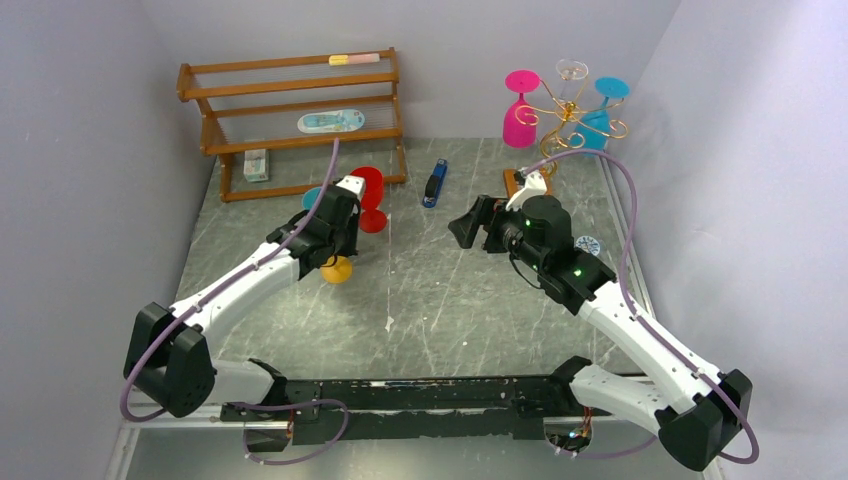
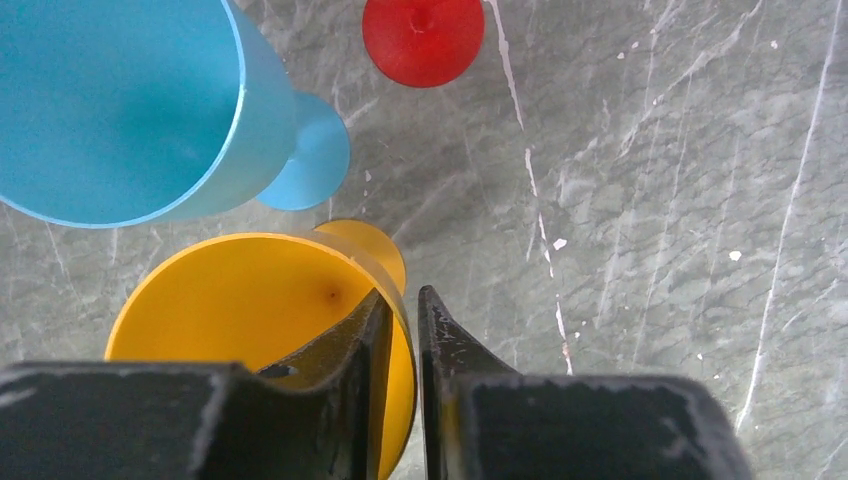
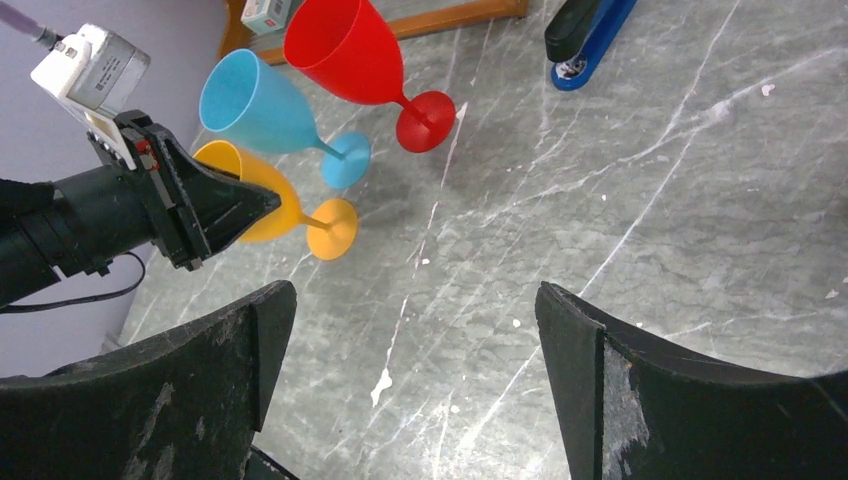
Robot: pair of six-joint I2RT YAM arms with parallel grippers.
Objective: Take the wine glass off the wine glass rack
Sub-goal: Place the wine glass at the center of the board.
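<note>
The yellow wine glass point(image 2: 230, 320) stands on the table point(image 1: 450, 300), off the wine glass rack point(image 1: 570, 112).
My left gripper point(image 2: 403, 300) is letting go of its rim, my right gripper point(image 3: 412, 300) is wide open; three more glasses point(image 1: 520, 110) hang there.

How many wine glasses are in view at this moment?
6. On the wine glass rack: pink glass, clear glass, turquoise glass. Standing on the table: red glass, blue glass, yellow glass. None seems hidden.
</note>
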